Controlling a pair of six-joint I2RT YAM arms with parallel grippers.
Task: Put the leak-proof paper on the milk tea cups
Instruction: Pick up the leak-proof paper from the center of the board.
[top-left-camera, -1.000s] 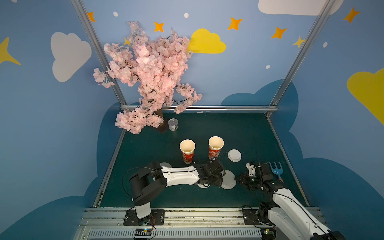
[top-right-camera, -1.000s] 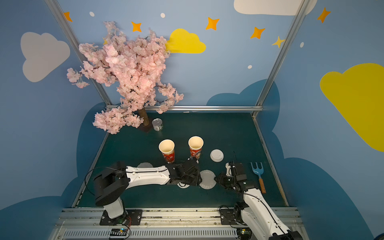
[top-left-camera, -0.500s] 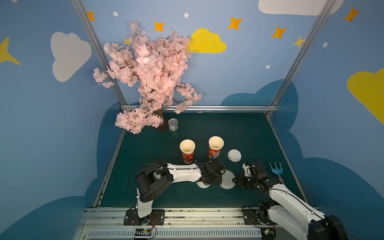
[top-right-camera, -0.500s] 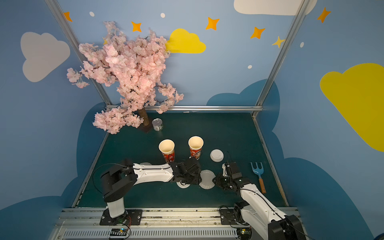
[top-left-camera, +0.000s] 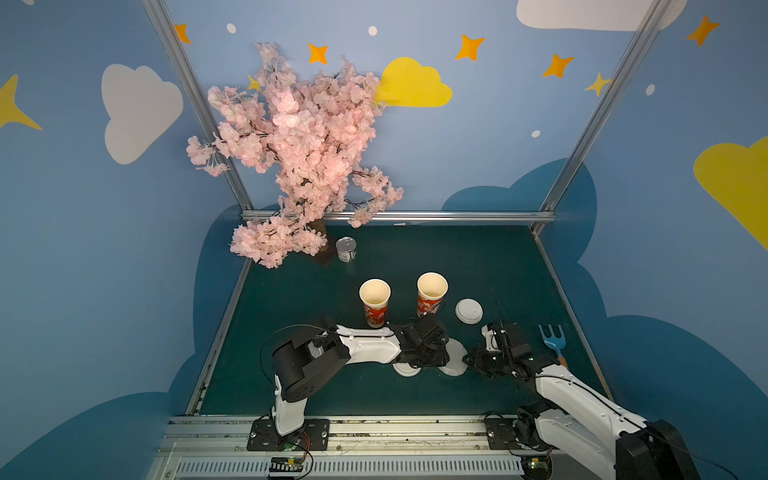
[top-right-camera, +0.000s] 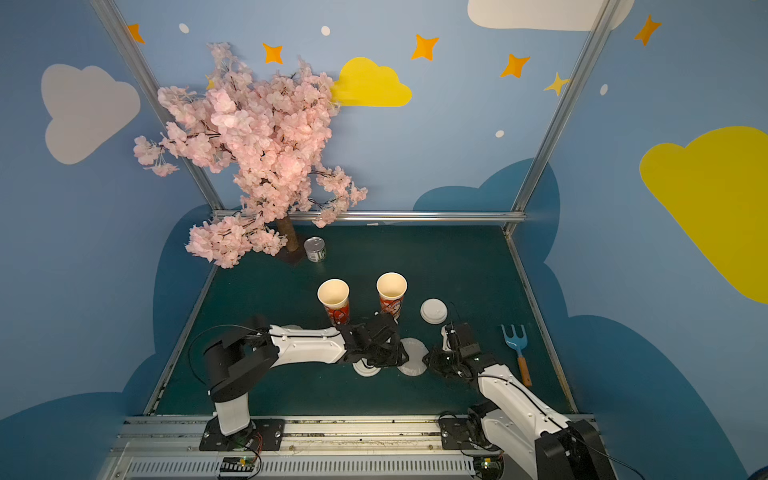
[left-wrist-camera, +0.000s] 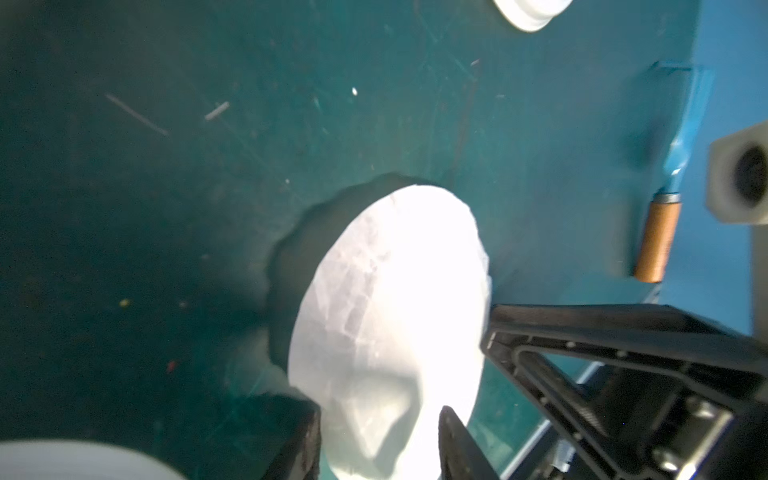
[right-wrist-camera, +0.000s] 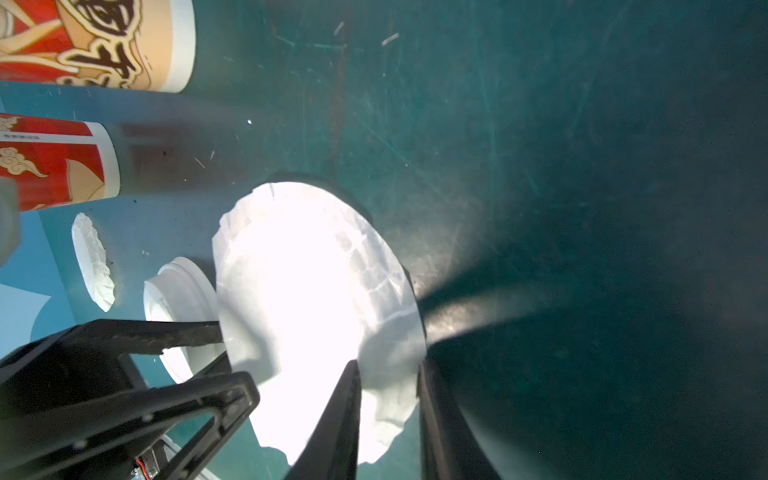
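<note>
Item: leak-proof paper (top-left-camera: 456, 358), one sheet, raised off mat (top-left-camera: 498, 266), short of milk tea cups (top-left-camera: 432, 291). Left gripper (left-wrist-camera: 380, 442), right gripper (right-wrist-camera: 388, 415): each straddles an edge; firm pinch not discernible. Step: pickup. Next: you secure one hold, then carry over a cup mouth.

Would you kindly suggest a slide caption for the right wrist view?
Right claw straddling the edge of a crinkled paper sheet, left claw alongside, two printed cups nearby.

Low in both top views the left arm (top-left-camera: 370, 348) hides part of the leak-proof paper (top-left-camera: 457, 360); up close glare whitens it, the jaws' grip seemingly unreadable.
</note>
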